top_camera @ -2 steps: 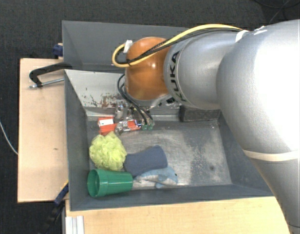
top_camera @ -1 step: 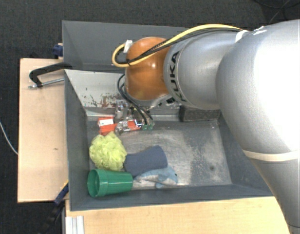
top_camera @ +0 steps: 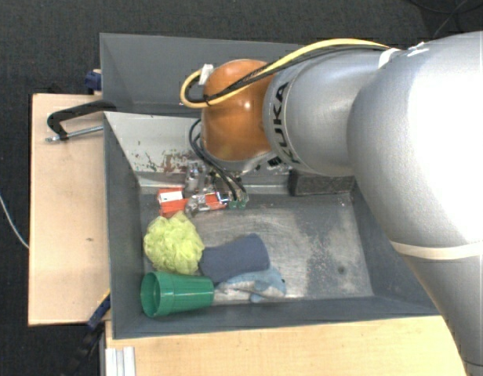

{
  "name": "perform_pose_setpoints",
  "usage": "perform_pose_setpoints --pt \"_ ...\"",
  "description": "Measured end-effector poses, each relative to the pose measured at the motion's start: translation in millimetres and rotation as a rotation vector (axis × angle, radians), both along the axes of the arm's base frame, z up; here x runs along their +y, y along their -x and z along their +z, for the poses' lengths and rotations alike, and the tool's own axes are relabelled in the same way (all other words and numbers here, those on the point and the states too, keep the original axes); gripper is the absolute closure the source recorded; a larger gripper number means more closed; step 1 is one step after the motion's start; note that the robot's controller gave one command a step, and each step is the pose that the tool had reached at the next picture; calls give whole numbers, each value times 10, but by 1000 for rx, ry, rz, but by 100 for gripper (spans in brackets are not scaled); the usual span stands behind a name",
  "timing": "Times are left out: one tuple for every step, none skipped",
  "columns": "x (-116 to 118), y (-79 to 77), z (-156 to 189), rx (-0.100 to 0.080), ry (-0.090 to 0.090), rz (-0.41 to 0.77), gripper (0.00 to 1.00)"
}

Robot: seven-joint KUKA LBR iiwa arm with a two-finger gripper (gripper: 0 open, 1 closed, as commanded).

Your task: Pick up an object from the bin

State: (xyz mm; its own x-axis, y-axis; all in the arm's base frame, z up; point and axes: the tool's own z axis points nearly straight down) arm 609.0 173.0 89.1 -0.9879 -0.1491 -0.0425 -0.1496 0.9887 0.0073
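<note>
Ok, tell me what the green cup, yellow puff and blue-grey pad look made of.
Green tapered cup: likely hard plastic, smooth with a soft sheen. Yellow-green fuzzy puff: soft fibre or mesh, ragged surface. Blue-grey flat pad: probably cloth or foam, matte, soft edges.

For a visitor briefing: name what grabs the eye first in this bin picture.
The big silver arm with its orange wrist cover dominates the upper right, its gripper down by a small orange object at the back of the bin. Near the front left lie a fluffy yellow-green pouf and a green cup on its side.
</note>
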Motion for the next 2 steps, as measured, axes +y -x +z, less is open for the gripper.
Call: perform_pose_setpoints --pt "0 0 0 0 0 0 100" --pt "0 0 0 0 0 0 100"
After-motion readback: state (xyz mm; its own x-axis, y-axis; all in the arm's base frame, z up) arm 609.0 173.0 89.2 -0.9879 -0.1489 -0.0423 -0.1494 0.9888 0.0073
